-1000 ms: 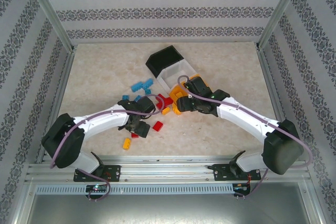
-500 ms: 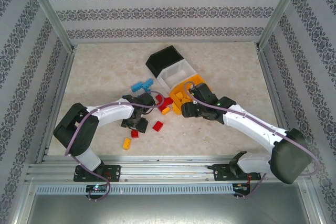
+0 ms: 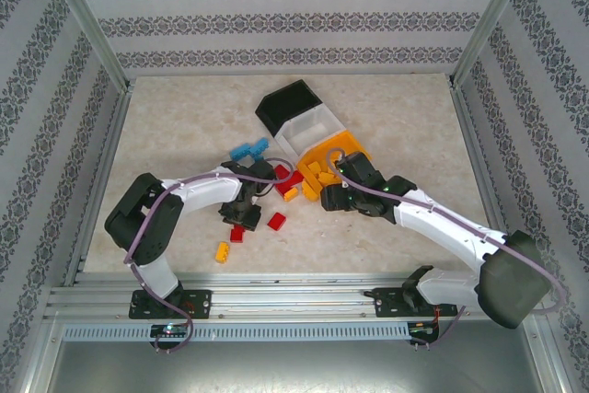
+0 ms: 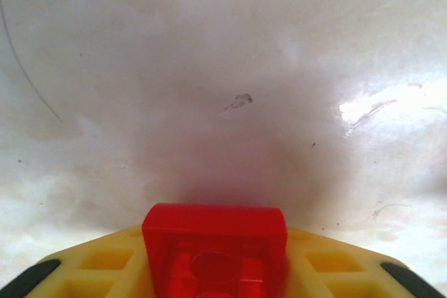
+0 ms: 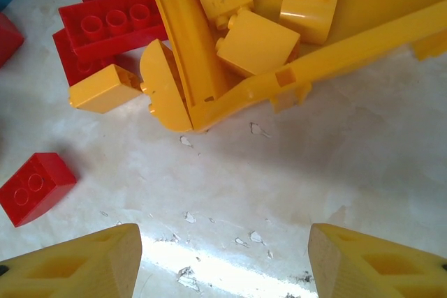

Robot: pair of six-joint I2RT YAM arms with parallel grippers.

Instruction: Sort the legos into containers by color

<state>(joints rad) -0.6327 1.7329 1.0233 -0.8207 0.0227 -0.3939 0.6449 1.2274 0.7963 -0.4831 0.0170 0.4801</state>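
My left gripper (image 3: 241, 218) is low over the table, left of centre. In the left wrist view its yellow fingers (image 4: 84, 270) are closed on both sides of a red lego (image 4: 213, 232), underside up. The right gripper (image 3: 333, 198) hangs open and empty just in front of the orange-yellow container (image 3: 339, 146), with its fingers (image 5: 77, 263) wide apart over bare table. That container (image 5: 202, 75) holds several yellow legos (image 5: 255, 43). Joined behind it are the white container (image 3: 308, 131) and the black one (image 3: 287, 103). Red legos (image 5: 112, 22) and a yellow one (image 5: 105, 88) lie by the orange-yellow rim.
Loose legos lie around the left gripper: a red one (image 3: 276, 221), a yellow one (image 3: 222, 250) nearer the front, and light blue ones (image 3: 247, 148) behind. Another red brick (image 5: 35, 186) sits left of the right gripper. Metal frame rails border the table.
The left gripper has closed from wide open onto the red lego, and its elbow has swung in. The right gripper has slid a little to the right, staying open.
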